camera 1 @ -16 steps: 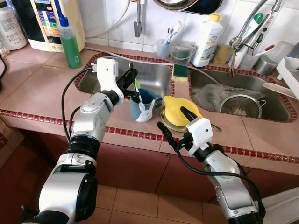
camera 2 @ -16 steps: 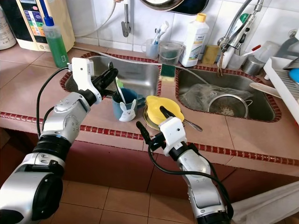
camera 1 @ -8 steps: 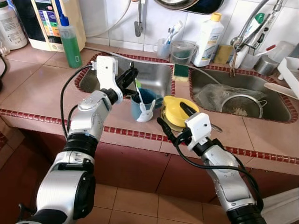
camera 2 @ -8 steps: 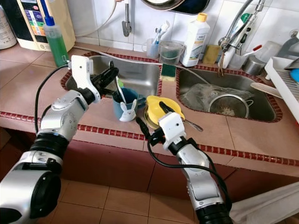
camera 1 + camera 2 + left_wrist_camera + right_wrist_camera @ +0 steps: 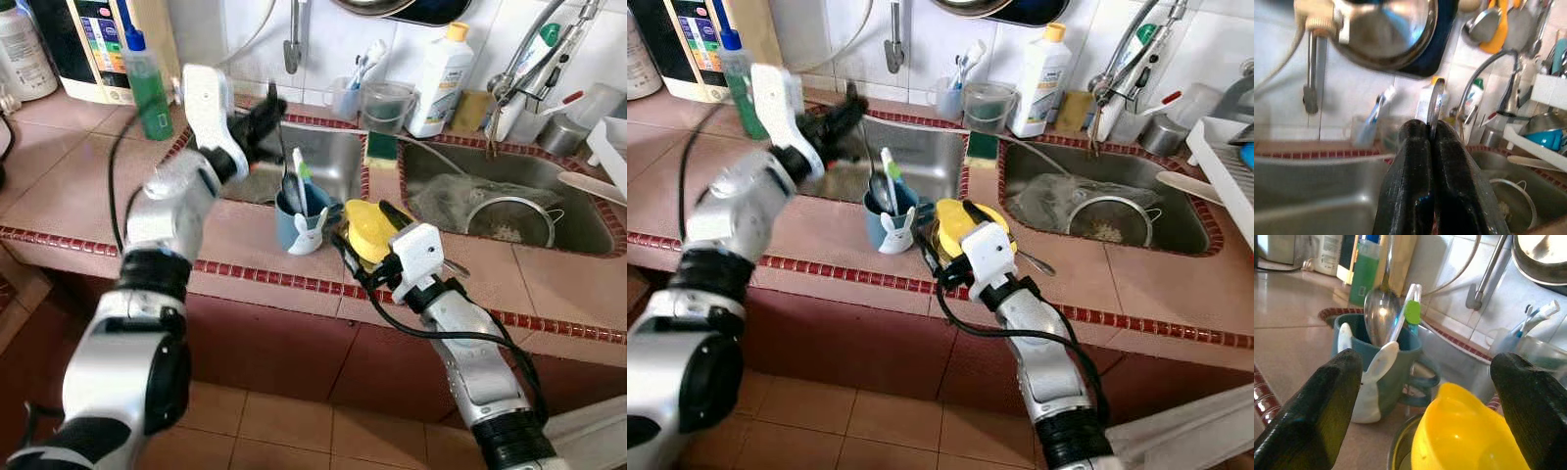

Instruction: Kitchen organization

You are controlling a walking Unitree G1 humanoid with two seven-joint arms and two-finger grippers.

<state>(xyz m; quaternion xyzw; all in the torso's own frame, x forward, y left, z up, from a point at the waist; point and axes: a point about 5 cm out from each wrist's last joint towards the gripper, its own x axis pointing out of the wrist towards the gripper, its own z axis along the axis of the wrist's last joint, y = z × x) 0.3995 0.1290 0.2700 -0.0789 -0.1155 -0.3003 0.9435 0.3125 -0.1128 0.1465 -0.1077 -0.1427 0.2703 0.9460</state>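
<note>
Spoon [image 5: 283,157] clamped in left pincer [image 5: 271,102], half out of blue mug [image 5: 294,223]; right pincer [image 5: 364,243] spread around yellow lid [image 5: 372,229], ungrasped. Tidying barely begun.

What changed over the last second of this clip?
The left pincer, shut on the spoon, rose, lifting the spoon's bowl to the blue mug's rim. The open right pincer moved forward around the yellow lid. Mug and lid stayed put.

White-tiled wall [image 5: 323,39], terracotta-tiled floor [image 5: 284,431]
</note>
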